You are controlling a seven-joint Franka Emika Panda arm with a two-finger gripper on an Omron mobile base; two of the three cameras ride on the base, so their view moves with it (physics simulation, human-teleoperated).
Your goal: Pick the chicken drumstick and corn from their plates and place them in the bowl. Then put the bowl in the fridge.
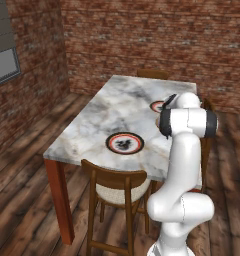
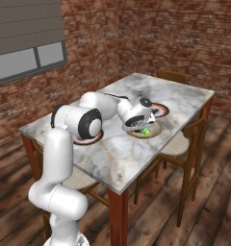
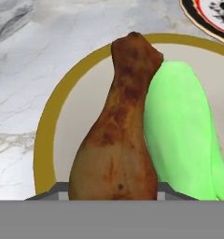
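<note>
In the hand view the lumpy reddish-brown chicken drumstick (image 3: 116,135) stands lengthwise up the picture, narrow bone end far from the camera and thick end between the fingers, which grasp it above the bowl (image 3: 44,135). The smooth bright green corn (image 3: 184,135) lies inside the round tan bowl, parallel and touching. Two ringed plates (image 1: 125,143) sit on the marble table (image 1: 92,125), one near its front edge.

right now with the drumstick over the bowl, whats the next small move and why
Probably open the gripper and let go. In the hand view the drumstick sits between the fingers, hanging inside the bowl rim, right beside the corn already lying there. Both plates look empty, so dropping it finishes the filling step.
</note>
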